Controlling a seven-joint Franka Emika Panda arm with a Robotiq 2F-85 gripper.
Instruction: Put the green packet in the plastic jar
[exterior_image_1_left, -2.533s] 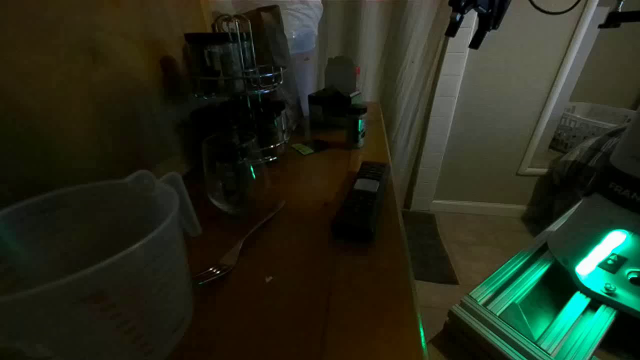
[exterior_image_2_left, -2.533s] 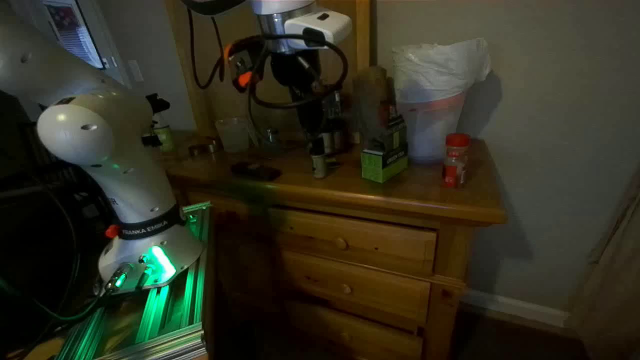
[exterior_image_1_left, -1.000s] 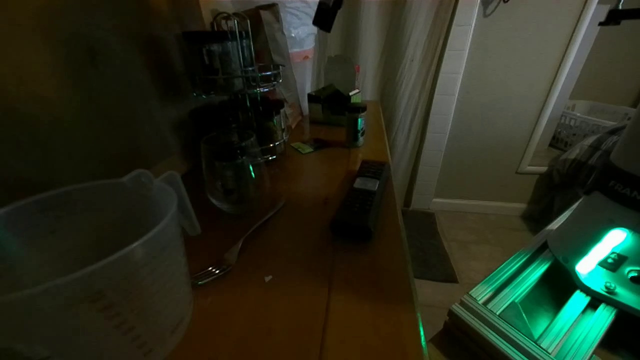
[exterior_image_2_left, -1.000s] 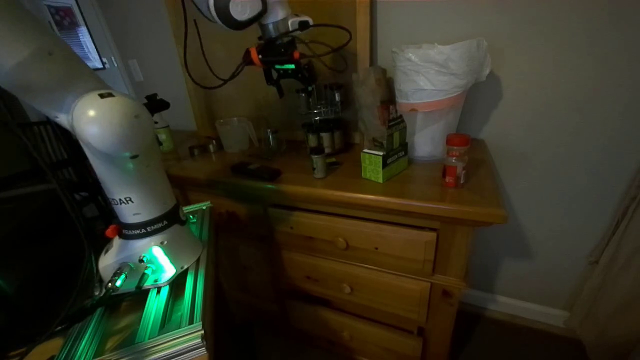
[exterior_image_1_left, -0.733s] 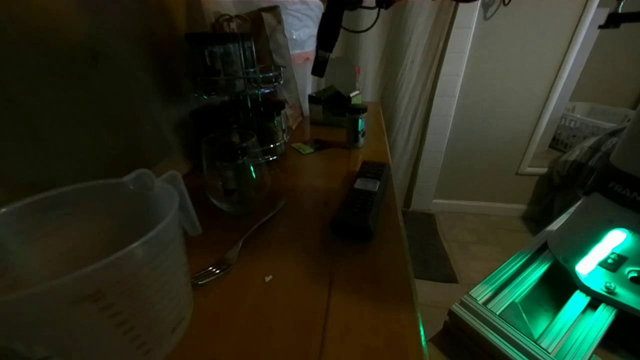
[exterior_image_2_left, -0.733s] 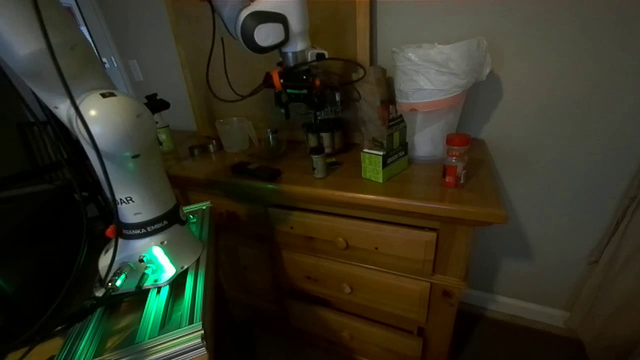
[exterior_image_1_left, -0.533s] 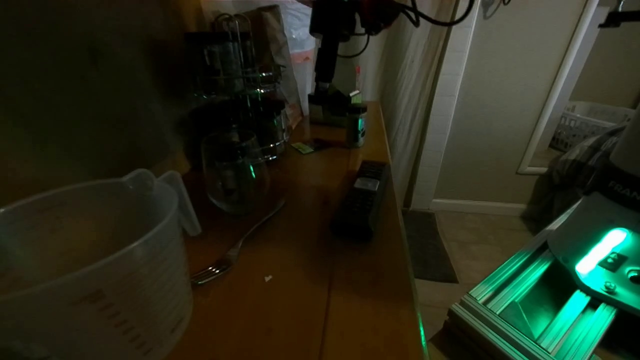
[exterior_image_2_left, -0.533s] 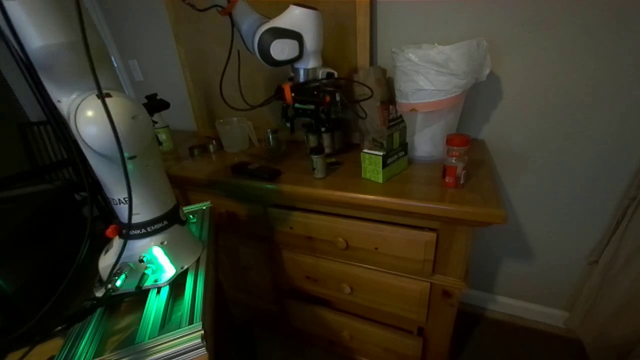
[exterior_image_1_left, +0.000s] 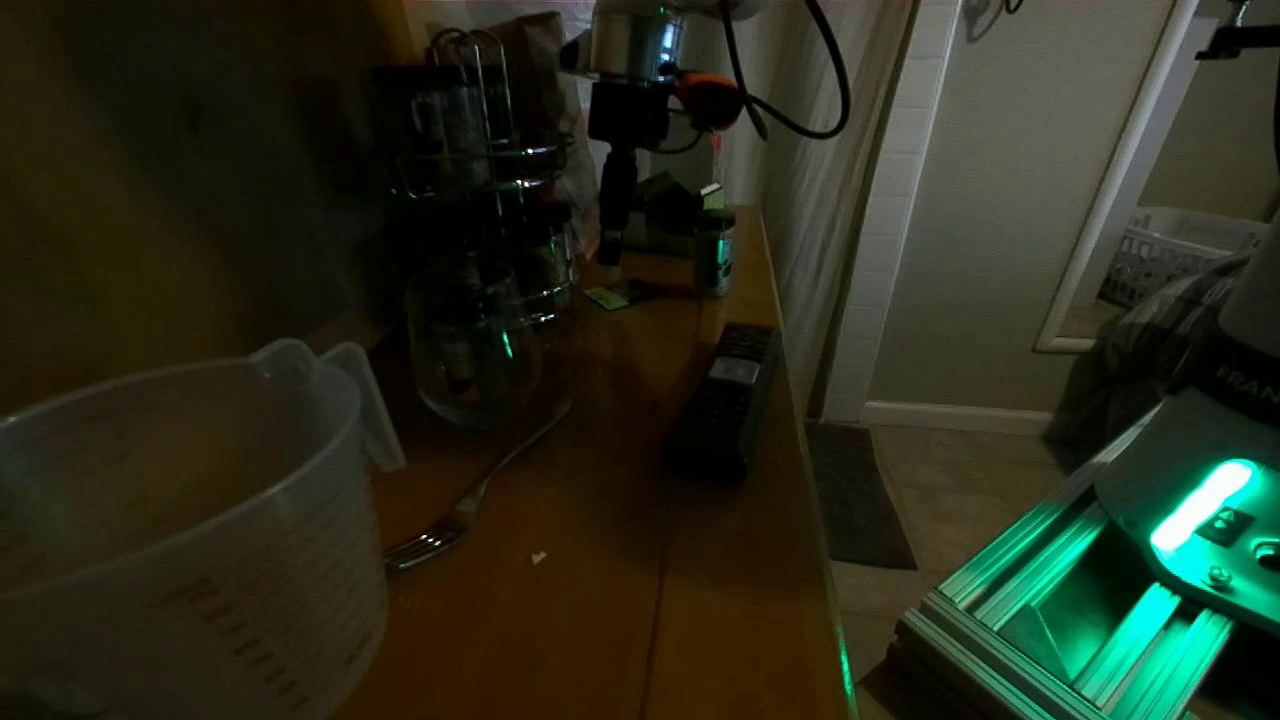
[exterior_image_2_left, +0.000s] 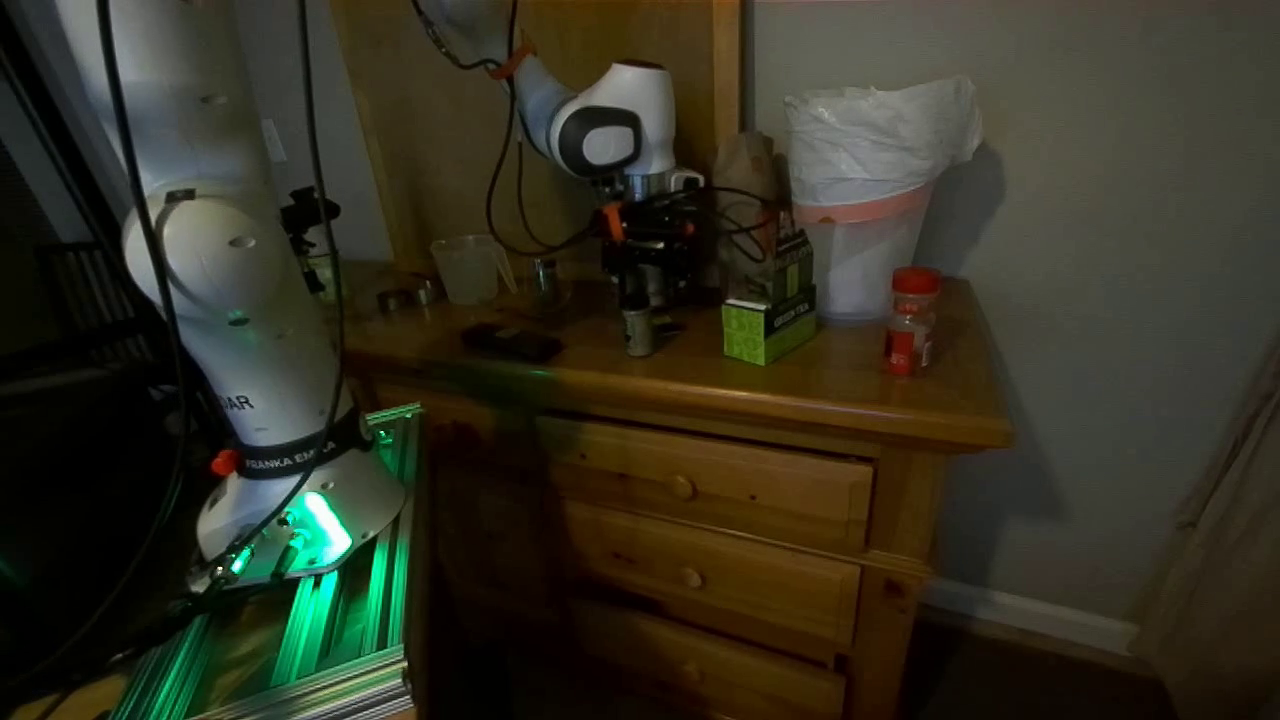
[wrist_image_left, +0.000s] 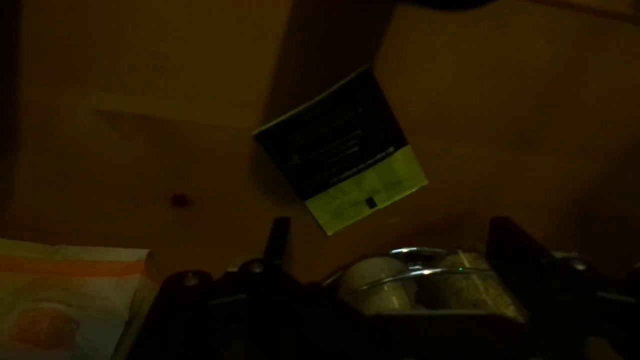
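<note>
Dim wooden dresser (exterior_image_2_left: 850, 392), green packet (wrist_image_left: 344, 152) lying flat, below spread gripper (wrist_image_left: 390, 220)

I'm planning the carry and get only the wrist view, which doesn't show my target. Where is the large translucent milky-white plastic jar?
Observer: Both exterior views show the large translucent milky-white plastic jar standing upright on the brown wooden dresser.
Operator: Does anything stand between it and the small flat black-and-green packet in my view?
Observer: Yes, a clear rounded drinking glass, roughly on the line between them.
Operator: Anything lying low by the jar?
Observer: A silver metal fork, its tines toward the jar; I cannot tell whether they touch it.
</note>
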